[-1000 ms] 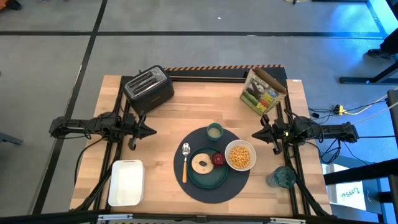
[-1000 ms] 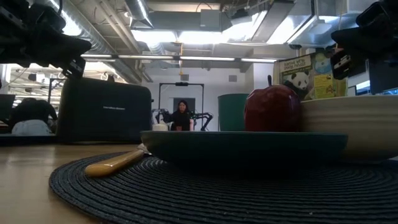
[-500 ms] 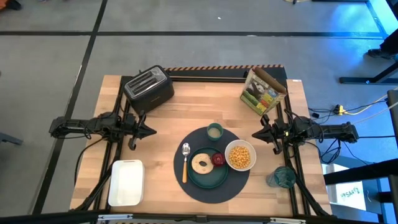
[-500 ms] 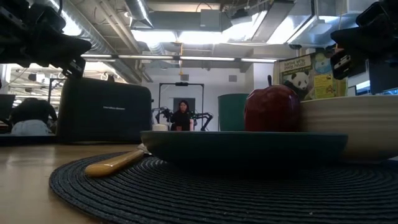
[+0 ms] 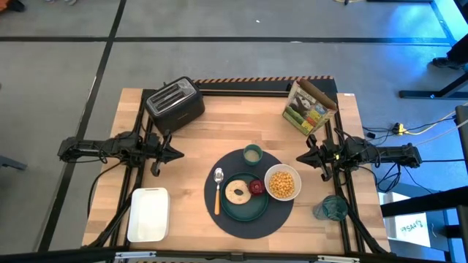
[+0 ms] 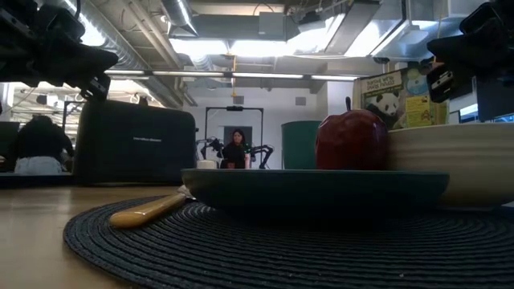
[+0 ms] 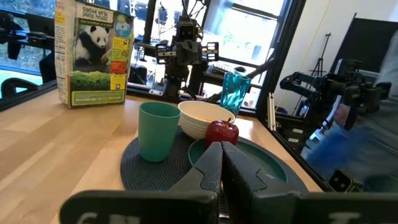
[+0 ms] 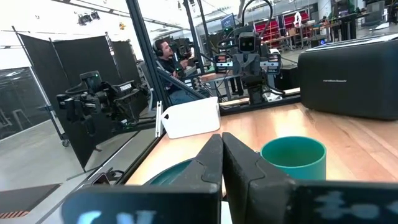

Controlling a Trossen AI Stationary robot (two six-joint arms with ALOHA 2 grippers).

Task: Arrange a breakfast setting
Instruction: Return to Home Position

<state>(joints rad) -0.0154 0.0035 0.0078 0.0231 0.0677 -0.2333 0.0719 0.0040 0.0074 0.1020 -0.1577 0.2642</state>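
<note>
The dark round mat (image 5: 248, 212) lies at the table's middle near side. On it rest the teal plate (image 5: 246, 207) with the bagel (image 5: 238, 191) and the red fruit (image 5: 256, 186), the white bowl (image 5: 282, 183) of yellow cereal, the small green cup (image 5: 252, 153) and the orange-handled spoon (image 5: 217, 191). My left gripper (image 5: 178, 154) is shut and empty above the table's left side. My right gripper (image 5: 301, 158) is shut and empty above the right side. Both are clear of the setting.
A black toaster (image 5: 174, 104) stands at the far left and a panda cereal box (image 5: 309, 107) at the far right. A white rectangular tray (image 5: 148, 214) lies at the near left, a blue glass (image 5: 332, 207) at the near right. People show in the room behind.
</note>
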